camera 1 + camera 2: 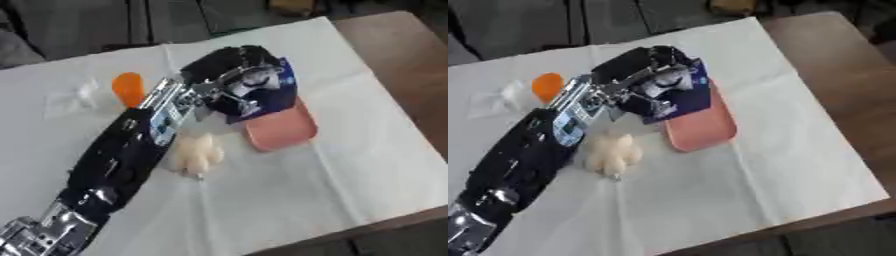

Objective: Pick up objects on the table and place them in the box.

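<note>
The robot's left hand point(234, 80) reaches across the white-covered worktop point(350, 150), fingers curled around a dark blue box point(278, 95). Under and just beyond the fingers lies a pink tray point(282, 130). The box is in view.

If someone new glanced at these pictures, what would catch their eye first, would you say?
First the black left arm reaching up from the lower left, its left hand over a dark blue box mid-table. Beside that lies a pink tray, with an orange object to the left and a cream lump below.
</note>
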Motion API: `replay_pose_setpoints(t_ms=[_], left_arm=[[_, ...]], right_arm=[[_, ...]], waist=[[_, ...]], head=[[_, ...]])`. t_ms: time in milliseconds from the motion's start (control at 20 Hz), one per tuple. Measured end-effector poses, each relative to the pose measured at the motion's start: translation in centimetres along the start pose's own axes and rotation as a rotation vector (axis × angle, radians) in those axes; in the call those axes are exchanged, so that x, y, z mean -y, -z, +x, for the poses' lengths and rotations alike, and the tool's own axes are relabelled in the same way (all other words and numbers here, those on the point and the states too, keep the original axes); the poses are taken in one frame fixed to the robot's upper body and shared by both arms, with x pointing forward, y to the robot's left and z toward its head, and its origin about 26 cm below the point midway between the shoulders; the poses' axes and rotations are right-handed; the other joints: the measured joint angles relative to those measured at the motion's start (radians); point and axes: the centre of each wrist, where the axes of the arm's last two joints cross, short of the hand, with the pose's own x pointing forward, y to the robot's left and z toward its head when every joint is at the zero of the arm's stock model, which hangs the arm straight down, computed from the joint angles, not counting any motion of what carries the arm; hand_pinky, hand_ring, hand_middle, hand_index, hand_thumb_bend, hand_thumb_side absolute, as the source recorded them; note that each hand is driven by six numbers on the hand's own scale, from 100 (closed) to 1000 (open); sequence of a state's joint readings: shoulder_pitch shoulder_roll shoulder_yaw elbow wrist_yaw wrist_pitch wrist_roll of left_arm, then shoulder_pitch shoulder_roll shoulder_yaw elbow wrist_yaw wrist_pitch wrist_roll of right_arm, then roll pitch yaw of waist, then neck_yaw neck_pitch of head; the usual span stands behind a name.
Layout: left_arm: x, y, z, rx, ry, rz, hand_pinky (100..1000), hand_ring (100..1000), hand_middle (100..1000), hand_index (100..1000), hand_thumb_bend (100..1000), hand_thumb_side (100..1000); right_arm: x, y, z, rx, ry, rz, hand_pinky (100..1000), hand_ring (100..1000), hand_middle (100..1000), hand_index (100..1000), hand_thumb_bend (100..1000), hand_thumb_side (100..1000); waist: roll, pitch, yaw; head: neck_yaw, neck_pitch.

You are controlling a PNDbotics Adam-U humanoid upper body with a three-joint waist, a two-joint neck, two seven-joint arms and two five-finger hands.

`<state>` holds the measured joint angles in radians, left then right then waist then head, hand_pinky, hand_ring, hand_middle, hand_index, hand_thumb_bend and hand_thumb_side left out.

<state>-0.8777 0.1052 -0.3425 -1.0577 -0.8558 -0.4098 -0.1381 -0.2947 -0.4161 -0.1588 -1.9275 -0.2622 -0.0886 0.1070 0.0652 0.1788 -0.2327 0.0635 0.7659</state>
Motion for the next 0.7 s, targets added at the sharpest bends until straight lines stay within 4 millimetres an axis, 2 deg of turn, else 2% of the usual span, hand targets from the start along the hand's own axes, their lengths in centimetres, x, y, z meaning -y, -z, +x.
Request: replay_pose_setpoints(t_ms=[200,450,500,550,600,700], left_arm=[[1.05,0.21,-0.03,0.03,-0.005,0.009,486,760,799,899,157,100],[1.3,0.38,0.08,0.05,0.002,0.023,494,760,801,900,180,100],[1.27,0.38,0.09,0.053,0.006,0.024,510,763,804,903,243,100],[1.2,0.42,0.13,0.057,0.011,0.027,510,763,804,903,243,100],[1.14,0.44,0.16,0.06,0.017,0.028,540,779,815,906,335,100],[1.0,0.49,0.25,0.068,0.031,0.027,573,794,824,907,385,137]], right_arm=[[-0.1,0.12,0.03,0.006,0.002,0.004,556,571,789,730,100,735],[-0.27,0.11,-0.03,0.007,0.009,0.005,556,571,789,730,100,735],[-0.27,0.11,-0.03,0.007,0.009,0.005,556,571,789,730,100,735],[-0.28,0.12,-0.03,0.007,0.009,0.005,556,571,789,730,100,735],[-0.28,0.12,-0.03,0.007,0.009,0.006,556,570,788,729,100,735],[-0.28,0.13,-0.03,0.008,0.009,0.006,556,570,788,729,100,735]], waist=[[-0.003,0.003,-0.006],[-0.005,0.007,-0.01],[-0.005,0.008,-0.012],[-0.005,0.008,-0.013],[-0.005,0.008,-0.013],[-0.005,0.008,-0.013]], head=[[0.0,0.0],[0.0,0.0],[0.0,0.0],[0.0,0.0],[0.0,0.0],[0.0,0.0]])
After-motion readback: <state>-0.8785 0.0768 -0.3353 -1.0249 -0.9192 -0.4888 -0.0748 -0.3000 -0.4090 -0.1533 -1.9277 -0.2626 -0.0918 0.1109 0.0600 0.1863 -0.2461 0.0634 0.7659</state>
